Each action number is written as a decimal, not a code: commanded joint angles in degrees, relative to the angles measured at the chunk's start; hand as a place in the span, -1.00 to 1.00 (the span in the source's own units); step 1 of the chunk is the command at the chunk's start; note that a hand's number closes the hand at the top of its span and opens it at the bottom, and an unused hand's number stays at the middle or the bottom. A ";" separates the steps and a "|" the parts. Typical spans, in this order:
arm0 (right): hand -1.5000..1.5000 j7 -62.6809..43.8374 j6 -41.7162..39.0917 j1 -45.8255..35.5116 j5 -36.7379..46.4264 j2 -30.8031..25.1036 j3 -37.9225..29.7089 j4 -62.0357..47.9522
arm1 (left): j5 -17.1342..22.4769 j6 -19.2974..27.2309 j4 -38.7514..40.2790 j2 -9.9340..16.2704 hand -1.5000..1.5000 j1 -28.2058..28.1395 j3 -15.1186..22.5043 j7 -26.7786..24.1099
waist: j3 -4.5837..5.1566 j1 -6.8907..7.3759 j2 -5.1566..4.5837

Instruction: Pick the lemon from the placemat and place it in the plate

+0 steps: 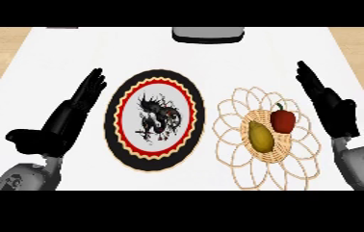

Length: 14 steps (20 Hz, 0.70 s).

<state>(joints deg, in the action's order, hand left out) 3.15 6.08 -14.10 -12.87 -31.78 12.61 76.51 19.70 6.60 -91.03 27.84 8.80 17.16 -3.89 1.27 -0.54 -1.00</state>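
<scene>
Nearest the lower edge, both grey forearms come in, left forearm at the bottom-left corner, right forearm at the bottom-right. Left hand lies flat w/ fingers straight, pointing up and away, thumb out to the side; holds nothing, touches nothing but maybe the counter, just left of the plate. Right hand is likewise spread, fingers straight, empty, just right of the placemat and not touching the fruit. Btwn the hands: the plate, black rim w/ a red and cream zigzag ring and a dark dragon-like print in the white centre, nothing on it. Beside it to the right, apart from it, is the woven wicker placemat w/ looped edges. On its centre sits the lemon, yellowish-olive, elongated, and touching or nearly touching it a red pepper w/ dark stem, slightly farther back. White counter runs on; at the far edge a grey-and-black object, can't tell what.
</scene>
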 commanded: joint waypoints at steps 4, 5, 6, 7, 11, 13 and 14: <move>1.00 3.63 -7.99 -6.39 0.33 10.23 11.80 8.69 | -1.97 2.53 -0.54 1.86 0.00 3.73 -3.62 1.33 | -1.36 3.22 1.04; 1.00 3.32 -10.05 -8.67 0.43 12.70 15.25 10.50 | -2.84 2.54 -0.04 2.56 0.00 4.59 -3.71 1.25 | -1.34 4.47 0.96; 1.00 4.97 -11.30 -10.00 0.48 15.91 18.03 10.70 | -2.93 2.74 -0.43 3.36 0.00 6.46 -5.21 0.73 | -1.43 6.05 0.72; 1.00 0.88 -4.05 -11.57 20.90 -4.66 15.70 6.43 | -2.20 2.36 0.72 2.05 0.00 3.26 -3.28 1.39 | 0.66 3.29 3.06; 1.00 -0.65 12.23 -2.01 30.79 13.60 27.05 3.76 | -1.06 4.10 1.18 2.33 0.00 7.86 -6.56 5.73 | -1.33 0.61 1.00; -1.00 7.89 16.74 3.75 24.86 19.83 24.23 1.67 | -0.91 3.77 0.43 2.78 0.00 5.75 -7.05 4.88 | -1.46 1.00 0.85; -1.00 9.04 16.46 4.58 22.08 21.18 23.03 2.72 | -2.20 4.82 1.01 2.12 0.00 5.75 -6.63 4.58 | -1.42 0.60 0.89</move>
<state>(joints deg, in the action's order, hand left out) 6.95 15.22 -15.58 9.72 -18.60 34.64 80.46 18.08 10.24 -90.15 30.18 14.65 11.28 -0.11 0.11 0.86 0.10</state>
